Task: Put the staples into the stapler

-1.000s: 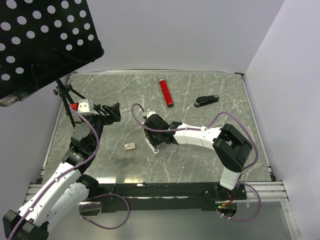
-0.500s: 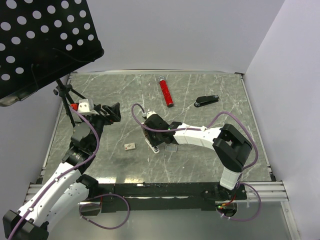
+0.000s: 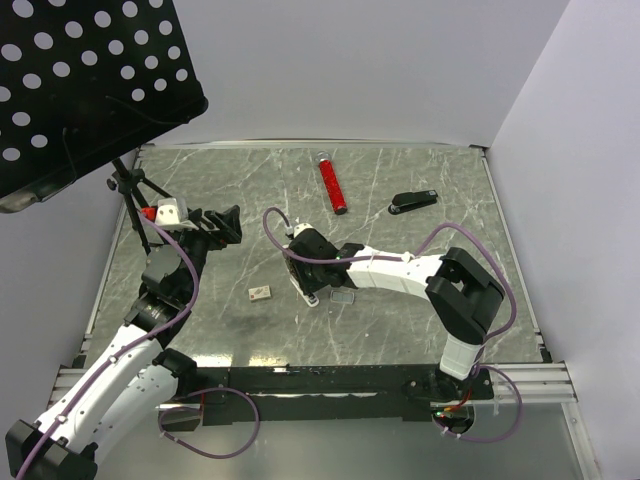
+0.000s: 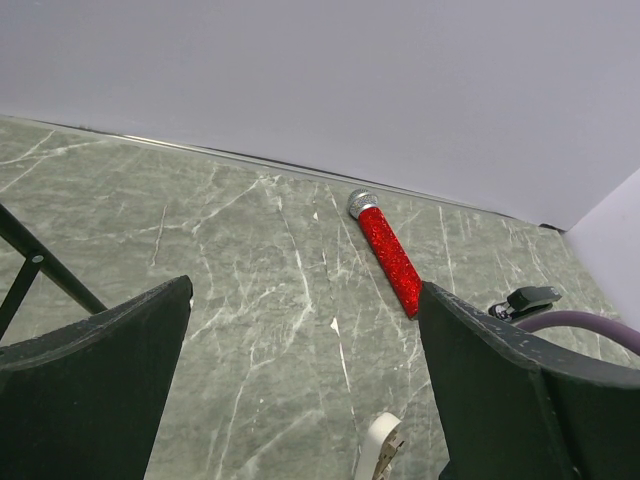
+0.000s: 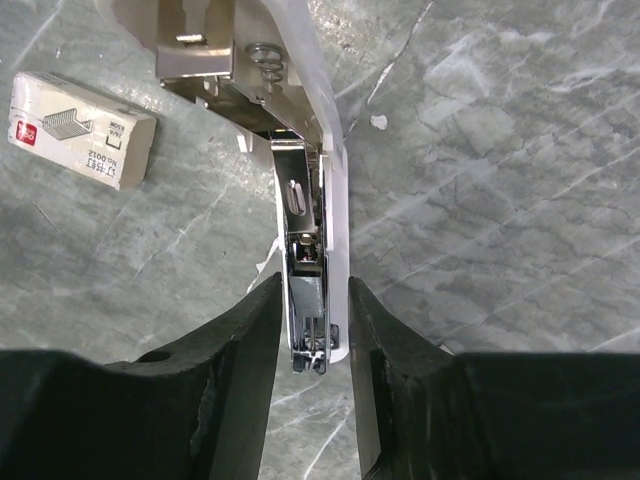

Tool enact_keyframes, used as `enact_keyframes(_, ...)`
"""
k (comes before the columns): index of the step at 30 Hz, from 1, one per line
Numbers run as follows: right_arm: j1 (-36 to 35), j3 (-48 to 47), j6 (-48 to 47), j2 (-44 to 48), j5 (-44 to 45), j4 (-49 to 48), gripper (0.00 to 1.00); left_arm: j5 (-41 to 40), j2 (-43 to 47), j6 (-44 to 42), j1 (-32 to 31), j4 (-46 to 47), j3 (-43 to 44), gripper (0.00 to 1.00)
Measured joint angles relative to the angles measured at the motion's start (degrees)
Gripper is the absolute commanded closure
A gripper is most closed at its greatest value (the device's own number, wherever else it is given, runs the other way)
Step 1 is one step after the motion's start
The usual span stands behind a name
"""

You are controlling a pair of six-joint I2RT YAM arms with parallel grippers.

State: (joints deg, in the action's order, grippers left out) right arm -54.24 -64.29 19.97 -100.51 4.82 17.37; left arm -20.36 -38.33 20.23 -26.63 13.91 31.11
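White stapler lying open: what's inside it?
A shiny metal rail and a coil spring. Whether it's loaded is unclear; the right gripper hides its lower sides.

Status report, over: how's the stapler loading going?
Left pincer open, empty. Right pincer straddles opened white-and-silver metal stapler, grip unclear. Beige cardboard staple box alongside, nothing blocking.

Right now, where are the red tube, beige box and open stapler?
red tube [image 3: 332, 188], top view, middle of body.
beige box [image 5: 82, 128], right wrist view, printed top face.
open stapler [image 5: 303, 250], right wrist view, metal magazine.
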Motion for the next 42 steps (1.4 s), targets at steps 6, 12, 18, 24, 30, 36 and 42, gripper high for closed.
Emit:
enact_keyframes(6, 0.5, -2.3, 0.6, 0.0, 0.6, 1.9, 0.56, 0.0, 0.0, 0.0, 0.0, 0.0, 0.0, 0.01)
enact_keyframes(12, 1.5, -4.6, 1.2, 0.0, 1.2, 2.6, 0.55, 0.2, 0.0, 0.0, 0.0, 0.0, 0.0, 0.00)
enact_keyframes(18, 1.7, -5.1, 1.4, -1.3, 1.3, 3.1, 0.56, 0.2, 0.0, 0.0, 0.0, 0.0, 0.0, 0.00)
enact_keyframes(24, 1.7, -5.0, 1.4, -2.8, 1.3, 3.3, 0.56, 0.2, 0.3, 0.0, 0.0, 0.0, 0.0, 0.01)
enact_keyframes(30, 1.7, -4.7, 1.4, -3.2, 1.1, 3.4, 0.56, 0.1, 0.2, 0.0, 0.0, 0.0, 0.0, 0.01)
enact_keyframes(36, 1.7, -2.9, 1.6, -3.2, 0.9, 3.2, 0.56, 0.2, 0.2, 0.0, 0.0, 0.0, 0.0, 0.01)
enact_keyframes(42, 1.7, -2.7, 1.6, -3.1, 0.5, 2.7, 0.56, 0.2, 0.2, 0.0, 0.0, 0.0, 0.0, 0.00)
